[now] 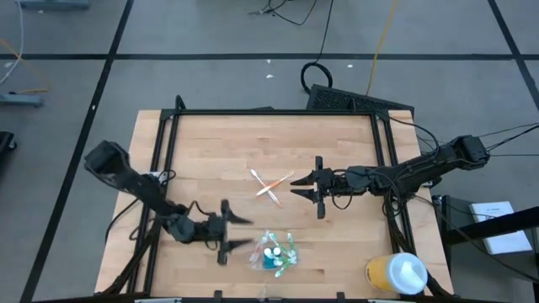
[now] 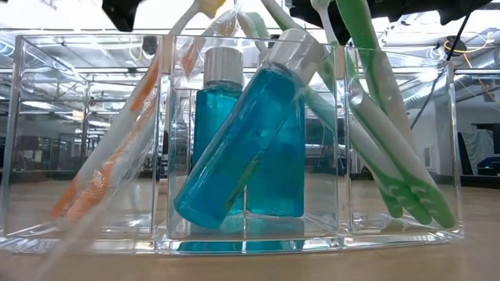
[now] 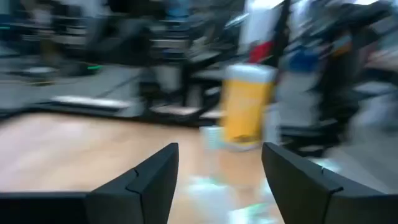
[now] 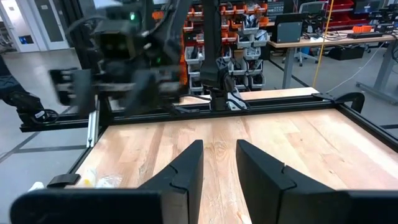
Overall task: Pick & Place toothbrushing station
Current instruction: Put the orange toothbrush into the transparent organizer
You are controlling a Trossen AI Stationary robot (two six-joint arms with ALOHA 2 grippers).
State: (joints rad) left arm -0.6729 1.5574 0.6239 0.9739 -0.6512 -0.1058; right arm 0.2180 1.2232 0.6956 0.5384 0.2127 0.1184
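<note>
**Station down near front edge, left claw moving fast above and beside it with jaws spread**

Toothbrushing station (image 1: pixel 273 252) is sitting on the desk (image 1: pixel 210 151) near its near edge, middle-right, loaded with blue bottles (image 2: pixel 250 140) and toothbrushes (image 2: pixel 391 133). Left claw (image 1: pixel 238 232) is moving fast, up in the air left of it, jaws spread and grasping nothing. Right claw (image 1: pixel 296 184) is waiting mid-desk, fingers partly apart, nothing between them, close to two loose toothbrushes (image 1: pixel 271 187) lying crossed.

Risks, as I'm judging them:
- Left fingers are well above the clear wall; coming down on it is likely nudging or tipping the holder.
- One bottle is leaning and the brushes are sticking out over the rim, so a bump could be spilling them.
- Yellow cup (image 1: pixel 396 273) is standing at the near right corner, in line for a knock.

Surface: pale wood plank top, black frame rails. Room: grey tiled floor, cables trailing, racks and benches beyond.
</note>
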